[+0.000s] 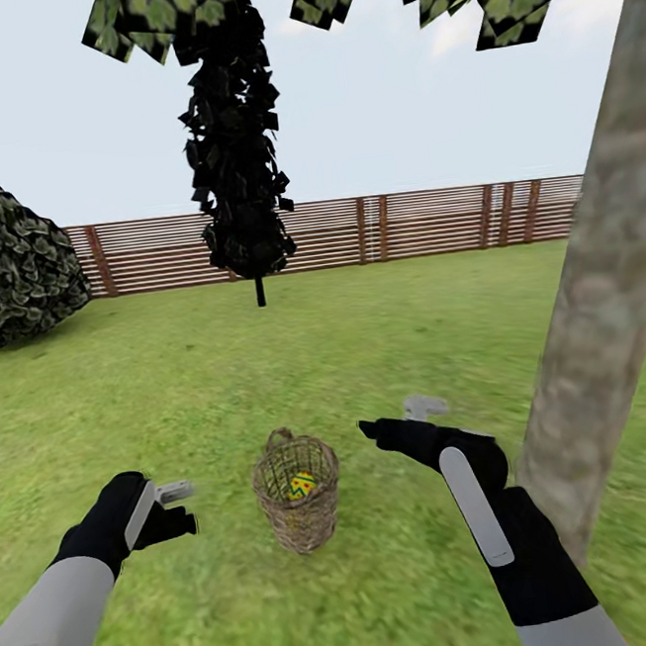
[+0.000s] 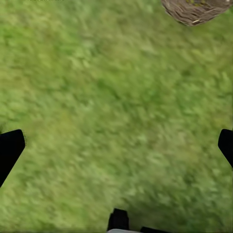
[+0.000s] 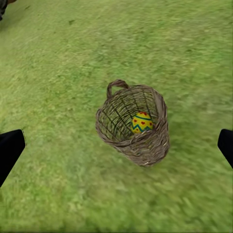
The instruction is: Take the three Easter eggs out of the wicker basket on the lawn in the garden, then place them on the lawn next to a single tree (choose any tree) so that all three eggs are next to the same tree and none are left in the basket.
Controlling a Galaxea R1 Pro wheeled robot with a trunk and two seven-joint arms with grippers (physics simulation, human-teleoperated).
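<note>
While both sets of fingers hang spread and empty, the left gripper (image 1: pixel 178 509) and right gripper (image 1: pixel 398 420) flank the wicker basket (image 1: pixel 300 499) upright on the lawn (image 1: pixel 170 379), forearms angled forward. 1 Easter egg (image 3: pixel 141 122) lies inside, near the tree (image 1: pixel 603 333).

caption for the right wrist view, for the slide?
Open right gripper above the wicker basket standing on the lawn, one yellow zigzag-banded Easter egg visible inside.

Flat, even daylight falls across the lawn (image 1: pixel 170 379) under a pale sky. Grass around the wicker basket (image 3: pixel 133 124) renders soft and smeared.
</note>
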